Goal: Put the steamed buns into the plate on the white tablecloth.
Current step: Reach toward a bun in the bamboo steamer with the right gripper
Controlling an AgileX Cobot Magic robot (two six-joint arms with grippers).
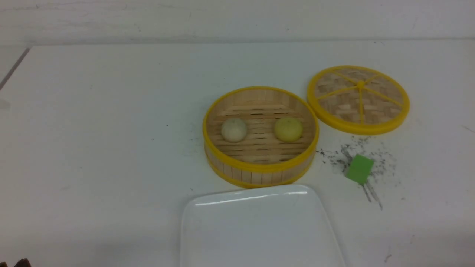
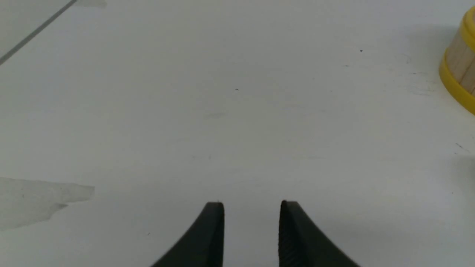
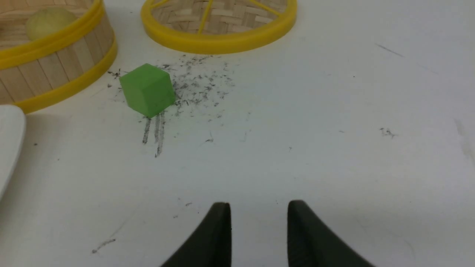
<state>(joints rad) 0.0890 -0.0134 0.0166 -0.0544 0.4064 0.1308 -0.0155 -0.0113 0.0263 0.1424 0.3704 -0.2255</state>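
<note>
1. Closest in the front view lies the plate (image 1: pixel 259 226), glossy white and rectangular with rounded corners and a raised rim. Its far edge sits just in front of the steamer basket (image 1: pixel 259 168). That basket is round, with pale bamboo-slat walls, a slatted floor and yellow bands at rim and base.
2. Both buns sit inside the basket, apart from each other. The beige bun (image 1: pixel 234 129), an off-white dome, is in the left half, and the yellow bun (image 1: pixel 288 129), smooth and round, is in the right half.
3. Just right of the basket and a little behind it, the lid (image 1: pixel 358 99) lies on the matte white tablecloth (image 1: pixel 92 148). It is woven bamboo with yellow spokes and a yellow rim. The green cube (image 1: pixel 359 169) stands right of the basket amid grey pencil marks (image 1: pixel 373 194).
4. Left wrist view: my left pincer (image 2: pixel 251 204) hovers over bare tablecloth, well left of the basket (image 2: pixel 460 70). Its two black, curved fingers (image 2: pixel 211 237) are parted, with nothing between them, and one inner pad is finely ribbed.
5. Right wrist view: my right pincer (image 3: pixel 259 204) is likewise parted and empty. The matte, sharp-edged cube (image 3: pixel 147 89) stands between it and the basket (image 3: pixel 55 78). The yellow bun (image 3: pixel 48 22) peeks over the basket's rim, and the plate's corner (image 3: pixel 9 137) lies just beside the basket.
</note>
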